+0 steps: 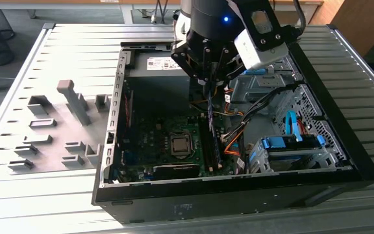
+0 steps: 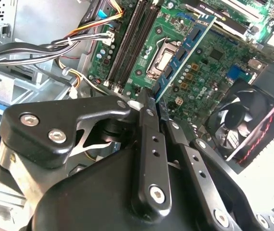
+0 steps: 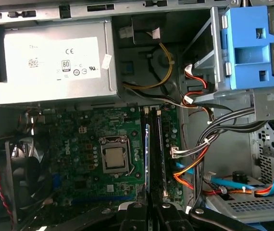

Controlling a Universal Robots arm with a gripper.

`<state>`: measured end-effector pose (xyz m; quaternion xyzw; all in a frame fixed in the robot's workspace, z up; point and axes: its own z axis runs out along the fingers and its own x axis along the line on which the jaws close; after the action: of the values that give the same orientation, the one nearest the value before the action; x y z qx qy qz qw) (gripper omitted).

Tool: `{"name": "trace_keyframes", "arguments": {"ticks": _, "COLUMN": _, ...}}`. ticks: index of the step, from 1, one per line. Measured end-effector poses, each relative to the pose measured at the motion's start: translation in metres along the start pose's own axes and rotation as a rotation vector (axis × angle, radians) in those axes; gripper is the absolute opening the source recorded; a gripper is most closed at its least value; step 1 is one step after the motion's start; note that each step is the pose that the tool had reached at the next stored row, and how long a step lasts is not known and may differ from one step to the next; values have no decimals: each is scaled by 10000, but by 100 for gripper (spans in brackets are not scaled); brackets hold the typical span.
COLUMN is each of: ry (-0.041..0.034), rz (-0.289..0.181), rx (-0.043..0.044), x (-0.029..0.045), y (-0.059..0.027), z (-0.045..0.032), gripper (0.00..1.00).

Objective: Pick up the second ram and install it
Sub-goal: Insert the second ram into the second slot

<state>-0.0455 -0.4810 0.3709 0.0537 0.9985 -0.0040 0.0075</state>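
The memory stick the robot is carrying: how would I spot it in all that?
Find the open computer case and its green motherboard. Above the board the gripper pinches a thin blue-green memory stick by one end. Unlike the long black slots fixed to the board, it hangs in the air, edge-on.

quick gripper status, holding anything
Gripper: shut on the second ram, held edge-on above the motherboard slots inside the computer case.
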Motion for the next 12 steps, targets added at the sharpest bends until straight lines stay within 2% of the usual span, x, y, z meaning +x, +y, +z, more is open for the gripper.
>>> {"name": "trace_keyframes", "arguments": {"ticks": 6, "ry": -4, "rz": -640, "rx": -6, "x": -8, "y": 2, "z": 84, "gripper": 14}}
{"name": "trace_keyframes", "arguments": {"ticks": 12, "ry": -4, "rz": -649, "rx": -4, "x": -7, "y": 2, "z": 146, "gripper": 14}}
